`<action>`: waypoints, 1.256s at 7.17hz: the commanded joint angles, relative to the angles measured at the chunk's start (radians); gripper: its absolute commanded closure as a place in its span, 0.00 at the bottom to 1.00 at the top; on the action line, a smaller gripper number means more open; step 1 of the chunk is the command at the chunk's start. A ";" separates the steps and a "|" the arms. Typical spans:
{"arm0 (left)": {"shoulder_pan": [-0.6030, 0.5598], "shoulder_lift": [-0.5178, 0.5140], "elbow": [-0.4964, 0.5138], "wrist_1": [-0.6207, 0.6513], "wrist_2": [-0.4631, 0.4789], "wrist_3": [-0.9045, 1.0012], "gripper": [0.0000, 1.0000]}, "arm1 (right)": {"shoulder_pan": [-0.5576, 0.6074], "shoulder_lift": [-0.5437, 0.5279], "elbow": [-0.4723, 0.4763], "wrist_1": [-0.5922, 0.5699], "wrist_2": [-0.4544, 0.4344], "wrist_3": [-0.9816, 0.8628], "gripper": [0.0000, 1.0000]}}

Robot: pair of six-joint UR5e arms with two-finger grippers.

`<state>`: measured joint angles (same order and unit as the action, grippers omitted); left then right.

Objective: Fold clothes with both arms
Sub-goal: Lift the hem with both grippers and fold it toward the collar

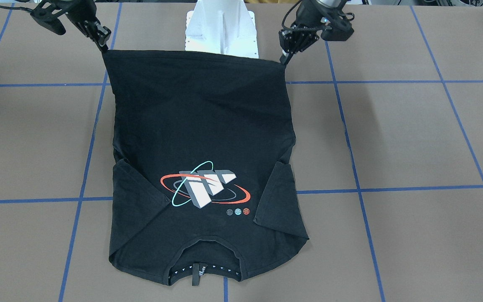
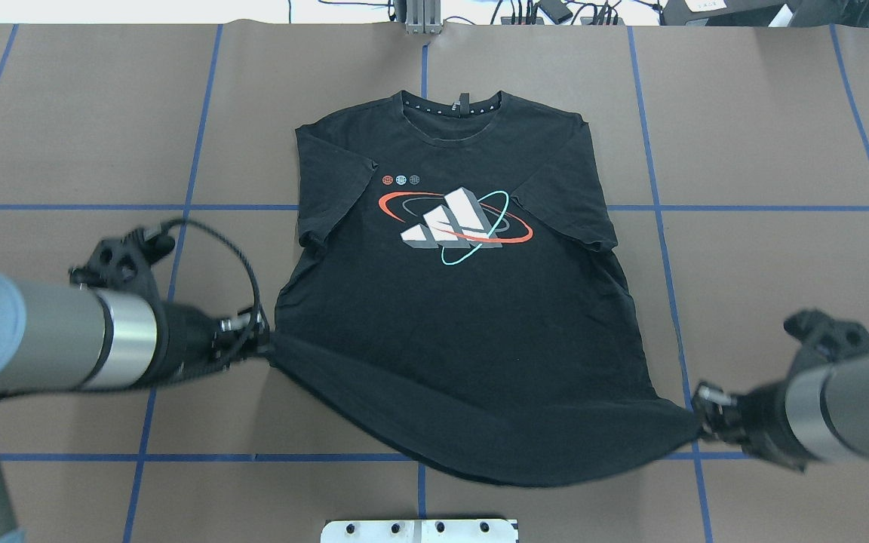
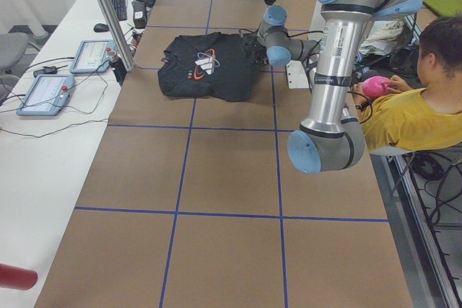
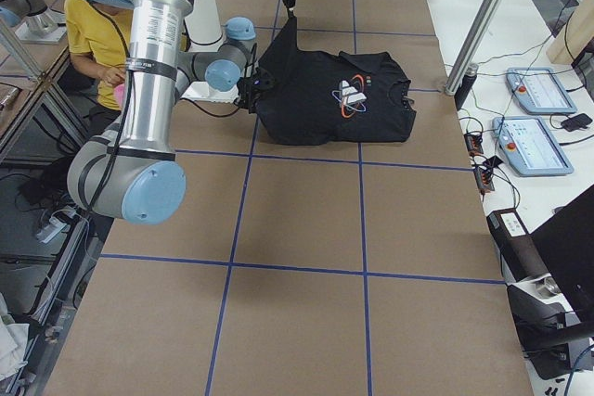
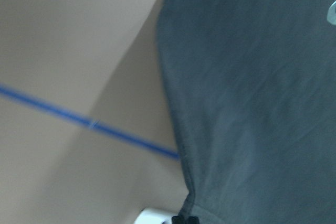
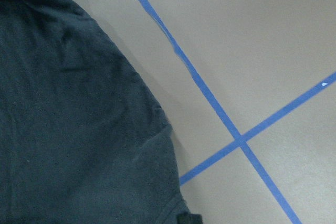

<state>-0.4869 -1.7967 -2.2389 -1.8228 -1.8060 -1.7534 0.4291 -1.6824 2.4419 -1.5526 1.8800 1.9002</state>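
Note:
The black T-shirt (image 2: 465, 324) lies print side up, its collar (image 2: 451, 105) at the far side and both sleeves folded in over the chest. The white-grey block print (image 2: 455, 219) is ringed by red and teal ellipses. My left gripper (image 2: 265, 345) is shut on one corner of the bottom hem, and my right gripper (image 2: 695, 424) is shut on the other. The hem hangs stretched between them, raised off the table. In the front-facing view the left gripper (image 1: 284, 61) and right gripper (image 1: 104, 47) hold the shirt (image 1: 199, 117) taut near the base. Both wrist views show dark fabric (image 5: 252, 103) (image 6: 79, 129) and the taped table.
The white pedestal base (image 1: 222, 29) stands just behind the raised hem. Blue tape lines (image 2: 434, 207) grid the brown table. A seated person in a yellow shirt (image 3: 411, 117) is beside the robot. Tablets (image 4: 538, 90) and a metal post (image 4: 483, 25) stand along the far side bench.

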 commanded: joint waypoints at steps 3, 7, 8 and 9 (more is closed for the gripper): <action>-0.232 -0.071 0.227 -0.073 -0.036 0.181 1.00 | 0.337 0.496 -0.287 -0.437 0.110 -0.266 1.00; -0.271 -0.172 0.405 -0.118 -0.030 0.183 1.00 | 0.441 0.654 -0.603 -0.394 0.096 -0.452 1.00; -0.285 -0.215 0.488 -0.157 -0.026 0.184 1.00 | 0.466 0.691 -0.744 -0.260 0.094 -0.466 1.00; -0.300 -0.245 0.593 -0.250 -0.026 0.184 1.00 | 0.486 0.738 -0.908 -0.124 0.091 -0.472 1.00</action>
<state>-0.7692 -2.0011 -1.7581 -1.9897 -1.8334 -1.5700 0.8905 -0.9995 1.7175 -1.8258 1.9747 1.4390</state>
